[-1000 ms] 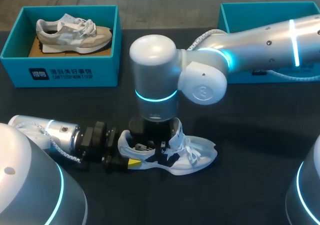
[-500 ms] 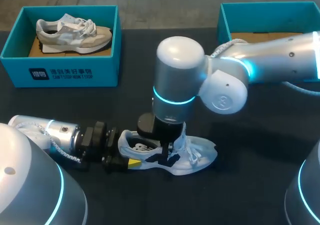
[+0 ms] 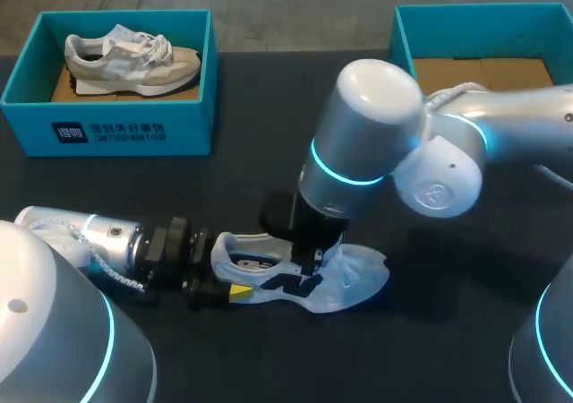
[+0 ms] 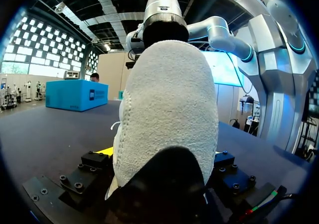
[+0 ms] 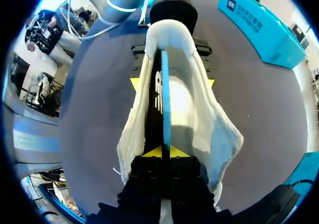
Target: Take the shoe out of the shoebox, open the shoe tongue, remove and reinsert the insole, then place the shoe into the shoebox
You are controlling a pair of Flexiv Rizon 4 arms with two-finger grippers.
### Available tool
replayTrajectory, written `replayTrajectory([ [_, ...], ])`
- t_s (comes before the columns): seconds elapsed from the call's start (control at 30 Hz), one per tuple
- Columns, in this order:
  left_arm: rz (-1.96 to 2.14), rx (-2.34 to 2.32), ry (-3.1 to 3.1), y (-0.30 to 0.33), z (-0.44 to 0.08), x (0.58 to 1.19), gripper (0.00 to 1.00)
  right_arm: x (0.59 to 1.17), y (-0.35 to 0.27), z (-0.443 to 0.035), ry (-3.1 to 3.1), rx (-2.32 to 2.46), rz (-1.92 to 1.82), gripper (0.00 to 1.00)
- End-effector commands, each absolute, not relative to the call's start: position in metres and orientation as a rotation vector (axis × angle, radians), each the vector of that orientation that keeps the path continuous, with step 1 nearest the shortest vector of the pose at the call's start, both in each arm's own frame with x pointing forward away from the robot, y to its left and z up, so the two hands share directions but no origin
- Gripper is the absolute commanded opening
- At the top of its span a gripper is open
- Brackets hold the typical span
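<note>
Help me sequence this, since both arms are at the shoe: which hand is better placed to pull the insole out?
Right. The right hand pinches the blue insole from above; the left hand is occupied clamping the shoe at its heel.

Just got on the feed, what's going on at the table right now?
The left end effector is shut on the heel of the white shoe, which lies on the table out of its box. The right end effector is over the shoe's opening, pinching the blue insole on edge. Whether the insole is going in or out cannot be told. The right shoebox is empty; the left shoebox holds a beige sneaker.
</note>
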State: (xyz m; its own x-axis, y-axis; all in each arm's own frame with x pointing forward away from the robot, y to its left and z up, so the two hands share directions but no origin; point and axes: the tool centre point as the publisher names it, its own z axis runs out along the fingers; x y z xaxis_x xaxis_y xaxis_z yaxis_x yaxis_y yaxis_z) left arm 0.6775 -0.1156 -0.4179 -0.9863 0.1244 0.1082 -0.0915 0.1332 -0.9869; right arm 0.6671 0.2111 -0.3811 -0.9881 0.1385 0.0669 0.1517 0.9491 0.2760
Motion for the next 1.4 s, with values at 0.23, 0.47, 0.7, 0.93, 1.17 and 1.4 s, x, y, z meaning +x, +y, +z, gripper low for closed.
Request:
replayTrajectory([
  [0.23, 1.967, -0.028, -2.237, -0.115, -0.420, 0.678, 0.00, 0.660, 0.195, -0.374, -3.048, -0.222, -0.653, 0.00],
  [0.47, 1.967, -0.028, -2.237, -0.115, -0.420, 0.678, 0.00, 0.661, 0.194, -0.370, -3.059, -0.208, -0.745, 0.00],
  [0.7, 1.967, -0.028, -2.237, -0.115, -0.420, 0.678, 0.00, 0.662, 0.201, -0.359, -3.088, -0.179, -0.720, 0.00],
  [0.93, 1.967, -0.028, -2.237, -0.115, -0.420, 0.678, 0.00, 0.664, 0.211, -0.353, -3.093, -0.155, -0.629, 0.37],
  [1.17, 1.967, -0.028, -2.237, -0.115, -0.420, 0.678, 0.00, 0.664, 0.216, -0.345, -3.097, -0.142, -0.610, 0.35],
  [1.4, 1.967, -0.028, -2.237, -0.115, -0.420, 0.678, 0.00, 0.661, 0.218, -0.331, -3.095, -0.140, -0.576, 0.30],
])
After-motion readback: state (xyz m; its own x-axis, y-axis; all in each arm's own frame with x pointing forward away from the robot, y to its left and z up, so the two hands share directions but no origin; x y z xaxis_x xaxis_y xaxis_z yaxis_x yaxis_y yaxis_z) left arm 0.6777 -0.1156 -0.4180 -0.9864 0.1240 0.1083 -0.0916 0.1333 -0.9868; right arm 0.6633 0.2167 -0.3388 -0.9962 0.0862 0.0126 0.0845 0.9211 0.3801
